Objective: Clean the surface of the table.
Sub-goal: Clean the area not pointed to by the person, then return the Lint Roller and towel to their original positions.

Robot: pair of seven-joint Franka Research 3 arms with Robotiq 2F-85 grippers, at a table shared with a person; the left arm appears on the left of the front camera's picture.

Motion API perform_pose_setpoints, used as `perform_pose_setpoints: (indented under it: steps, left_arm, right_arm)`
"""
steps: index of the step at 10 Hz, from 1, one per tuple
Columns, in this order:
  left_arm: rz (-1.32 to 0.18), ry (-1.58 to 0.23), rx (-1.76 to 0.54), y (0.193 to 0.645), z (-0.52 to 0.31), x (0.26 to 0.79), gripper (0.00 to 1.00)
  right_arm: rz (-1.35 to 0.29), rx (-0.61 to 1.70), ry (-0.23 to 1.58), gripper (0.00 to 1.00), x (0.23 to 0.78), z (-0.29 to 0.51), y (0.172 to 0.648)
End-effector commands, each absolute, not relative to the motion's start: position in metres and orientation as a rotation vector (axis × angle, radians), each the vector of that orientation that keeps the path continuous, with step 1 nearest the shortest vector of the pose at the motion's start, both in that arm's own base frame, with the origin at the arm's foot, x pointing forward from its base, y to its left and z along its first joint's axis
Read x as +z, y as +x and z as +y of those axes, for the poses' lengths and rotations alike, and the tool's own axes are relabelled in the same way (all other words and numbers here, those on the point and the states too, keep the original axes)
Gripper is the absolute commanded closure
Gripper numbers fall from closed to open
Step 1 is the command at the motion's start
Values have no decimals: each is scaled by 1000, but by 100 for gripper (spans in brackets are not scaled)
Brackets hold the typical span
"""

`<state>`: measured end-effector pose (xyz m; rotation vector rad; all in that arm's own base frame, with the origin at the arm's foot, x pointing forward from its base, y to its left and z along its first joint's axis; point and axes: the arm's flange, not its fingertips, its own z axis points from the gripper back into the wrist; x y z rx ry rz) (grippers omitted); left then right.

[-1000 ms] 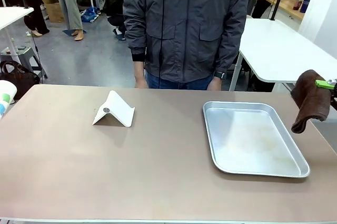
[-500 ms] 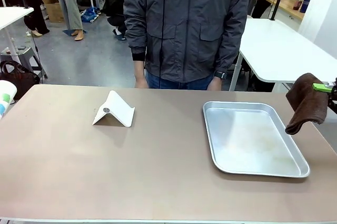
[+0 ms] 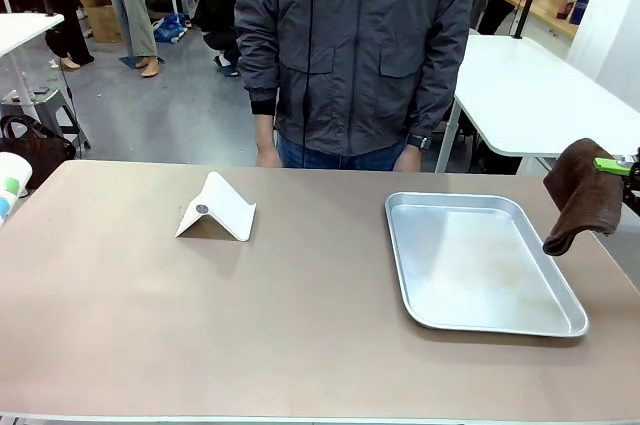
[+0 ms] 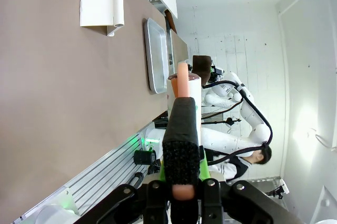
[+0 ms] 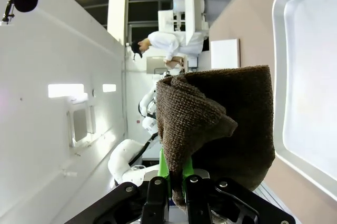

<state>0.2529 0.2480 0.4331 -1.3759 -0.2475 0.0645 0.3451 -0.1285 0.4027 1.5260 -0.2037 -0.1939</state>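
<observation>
Since a second ago: brown cloth (image 3: 578, 193) carried slightly inward from the right edge and a touch lower, tray and white stand unmoved. Right fingers (image 5: 176, 179) pinched narrow on the cloth's upper fold, the rest hanging loose, clear of the surface, just past the right rim of the silver tray (image 3: 480, 263). Counter (image 3: 250, 315) lying below and toward 9 o'clock from that cloth, long axis running 3 to 9 across the front view. Right arm plainly the nearer one for a wipe. Left fingers (image 4: 182, 179) closed on a white cylinder with a pinkish tip (image 4: 183, 84), held off the left edge. Tan top matte and bare at 6 and 7 o'clock; white folded stand (image 3: 218, 208) near 11 o'clock. Person's hands (image 3: 267, 157) resting at the far edge, 12 o'clock.
</observation>
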Motion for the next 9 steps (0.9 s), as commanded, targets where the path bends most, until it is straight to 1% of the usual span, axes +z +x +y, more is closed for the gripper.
perform_pose_setpoints:
  steps: [1, 9]
  left_arm:
    - [-251, -1379, 59, 252, 247, 435, 78]
    - [-251, -1379, 59, 252, 247, 435, 78]
  right_arm:
    - [-211, -189, 1551, 90, 407, -130, 345]
    - [-211, -189, 1551, 90, 407, -130, 345]
